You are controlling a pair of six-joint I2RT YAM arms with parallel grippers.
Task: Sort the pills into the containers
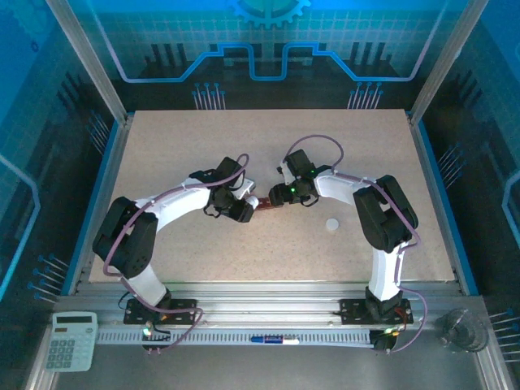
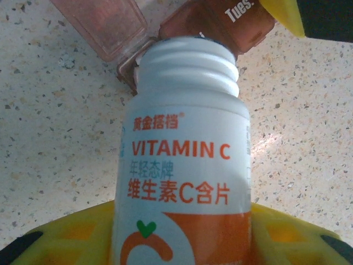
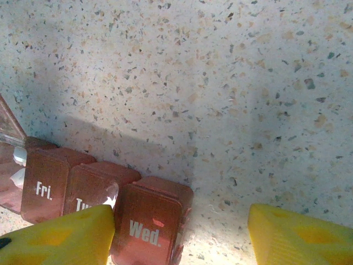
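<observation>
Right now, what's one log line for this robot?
left fingers: gripping uncapped vitamin C bottle | bottle mouth: at pill box, one lid open | right fingers: open, Wed compartment between them

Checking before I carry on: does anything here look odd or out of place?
The organizer has lids reading Fri., Tues., Wed., out of weekday order. A small white disc, perhaps the open bottle's cap, lies loose to the organizer's right.

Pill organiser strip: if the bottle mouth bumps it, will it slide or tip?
Likely slides: the pill organiser looks thin, light plastic lying flat on the smooth table. Tipping seems unlikely, since it sits low and flat. Its open lid looks thinly hinged, so the bottle could flex it.
</observation>
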